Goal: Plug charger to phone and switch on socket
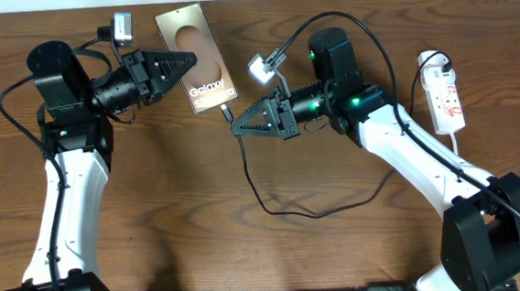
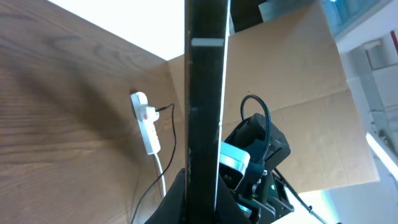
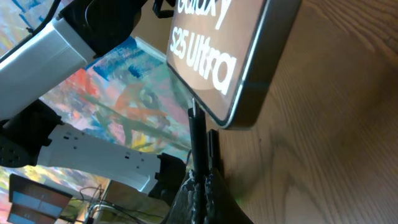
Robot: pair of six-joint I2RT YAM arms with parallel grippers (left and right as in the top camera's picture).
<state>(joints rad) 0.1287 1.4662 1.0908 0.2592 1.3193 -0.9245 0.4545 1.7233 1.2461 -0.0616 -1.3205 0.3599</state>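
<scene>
The phone (image 1: 197,60) is held tilted off the table at the back centre, brown-bronze screen up. My left gripper (image 1: 184,63) is shut on its left edge; in the left wrist view the phone (image 2: 205,112) shows edge-on as a dark upright slab. My right gripper (image 1: 237,126) is shut on the charger's small black plug (image 1: 228,114), whose tip is just below the phone's bottom edge (image 3: 239,93). In the right wrist view the plug (image 3: 196,140) points up at that silver edge. The thin black cable (image 1: 282,203) loops across the table. The white socket strip (image 1: 444,98) lies at the right.
The socket strip also shows in the left wrist view (image 2: 145,124) with its white cord. The strip's black-and-white plug (image 1: 434,60) sits at its far end. A cardboard panel (image 2: 298,81) stands beyond the table.
</scene>
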